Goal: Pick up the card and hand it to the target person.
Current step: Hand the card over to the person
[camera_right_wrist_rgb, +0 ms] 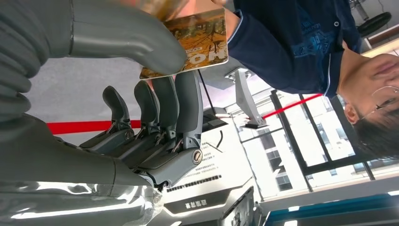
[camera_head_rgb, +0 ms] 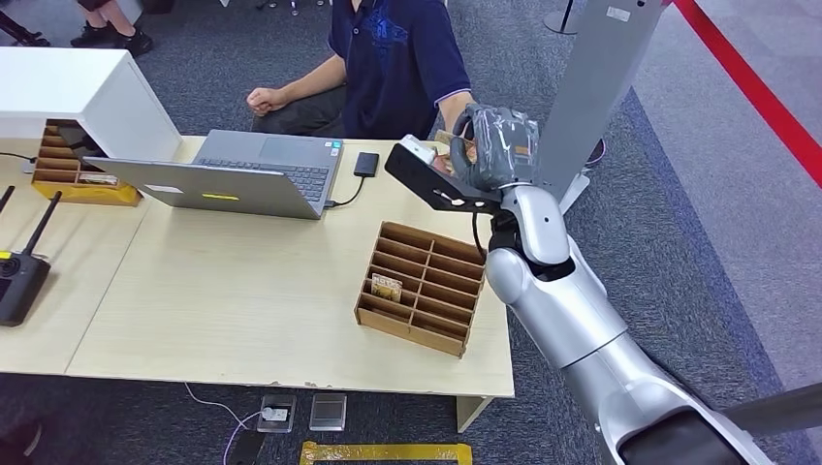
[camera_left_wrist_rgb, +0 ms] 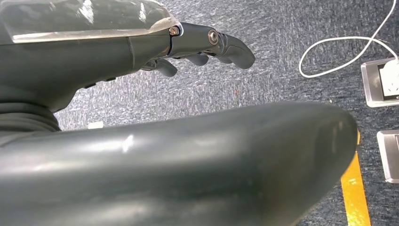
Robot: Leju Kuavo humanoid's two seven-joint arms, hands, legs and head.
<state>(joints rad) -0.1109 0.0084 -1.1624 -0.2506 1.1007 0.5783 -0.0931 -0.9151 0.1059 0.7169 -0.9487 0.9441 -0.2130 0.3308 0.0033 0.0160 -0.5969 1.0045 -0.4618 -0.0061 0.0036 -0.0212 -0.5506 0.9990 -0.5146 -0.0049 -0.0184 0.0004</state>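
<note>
My right hand is raised over the table's far right corner, in front of a seated person in a dark blue shirt. It pinches a card with a brownish picture between the thumb and the dark fingers. The card is mostly hidden behind the hand in the head view. The person's hand reaches the card's far edge; I cannot tell whether it grips it. My left hand hangs over the carpet with its fingers stretched out, holding nothing.
A wooden divider box with another card stands on the table under my right arm. Farther left are a laptop, a black device, a white cabinet and a black radio. A grey pillar rises right of the person.
</note>
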